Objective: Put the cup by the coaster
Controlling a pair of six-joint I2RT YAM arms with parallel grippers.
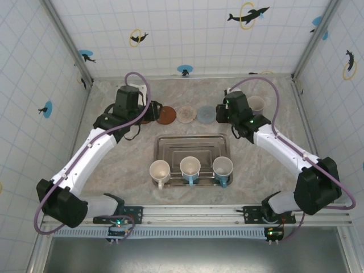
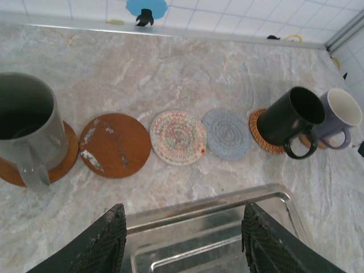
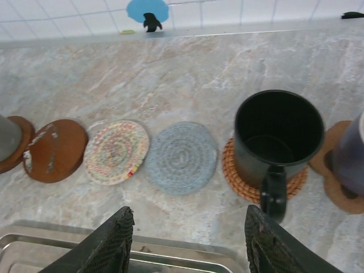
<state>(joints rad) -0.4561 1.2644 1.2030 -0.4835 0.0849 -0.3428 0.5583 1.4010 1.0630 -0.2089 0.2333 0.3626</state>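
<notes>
Well, from the top external view, the tray (image 1: 165, 142) sits mid-table with three cups (image 1: 190, 166) lined along its near edge, and both arms reach to the coaster row behind it. My left gripper (image 1: 147, 111) is at the left end of that row and my right gripper (image 1: 223, 111) is towards the right end.

On the left wrist view, the fingers (image 2: 108, 239) stand wide with nothing between them, above the tray's far rim. A grey cup (image 2: 25, 128) sits on a wooden coaster at far left. To its right, the brown coaster (image 2: 115, 145), the woven coaster (image 2: 178, 136) and the blue-grey coaster (image 2: 226, 133) lie bare.

On the right wrist view, that gripper's jaws are also wide apart and empty. The black mug (image 3: 278, 136) stands upright on the rattan coaster (image 3: 236, 170), handle towards me, with the lavender mug (image 3: 352, 156) just beside it on the right.

I judge the mug placed, so the job now is a clean retreat. I would lift straight up and back with the jaws wide so neither finger clips the handle or tips the lavender mug. Then I would pick a cup from the tray edge for the blue-grey coaster.
</notes>
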